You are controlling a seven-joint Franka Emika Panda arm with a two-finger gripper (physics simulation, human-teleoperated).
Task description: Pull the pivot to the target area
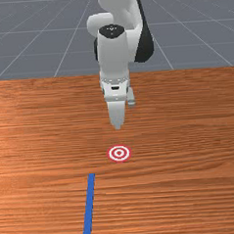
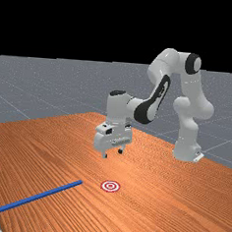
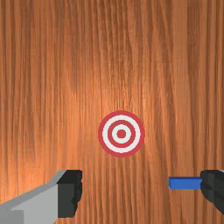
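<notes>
In the far view my gripper (image 2: 112,153) hangs above the table, fingers apart, holding nothing. It points down behind the red-and-white target (image 2: 110,186), on the arm's side of it; the front view has the target (image 1: 119,153) just below the hand. A long thin blue bar (image 1: 89,209) lies flat, one end near the target toward the front view's left, and runs off that view's bottom edge. From the wrist, the open gripper (image 3: 141,192) shows with the target (image 3: 121,134) ahead of its gap; the blue bar's end (image 3: 184,183) is partly hidden by one finger.
The wooden table (image 2: 151,199) spreads around the target and under the hand. In the far view the blue bar's (image 2: 37,197) far-left end reaches past the table's edge. The arm's base (image 2: 187,148) stands at the far view's right.
</notes>
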